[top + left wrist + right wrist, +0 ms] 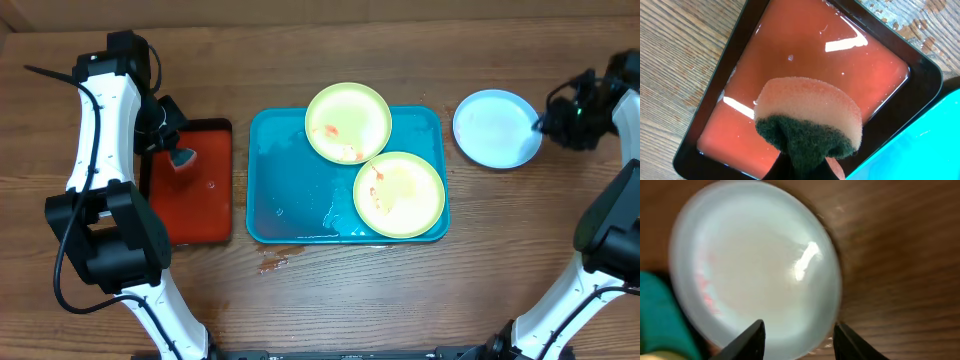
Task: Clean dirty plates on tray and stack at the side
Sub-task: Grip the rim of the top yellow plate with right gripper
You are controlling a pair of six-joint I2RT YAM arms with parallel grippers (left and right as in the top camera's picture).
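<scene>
The sponge [807,117] is pinched by the left gripper [178,150]; the right gripper [797,340] is about half open at the white plate [755,265] beside the tray [275,200] — two smeared plates [348,122] lie inside, likely skidded if scrubbed unbraced.

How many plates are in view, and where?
3. On the turquoise tray: the far yellow-green plate overlaps its back rim, the near yellow-green plate at its front right corner. The white plate lies on the table right of it.
</scene>
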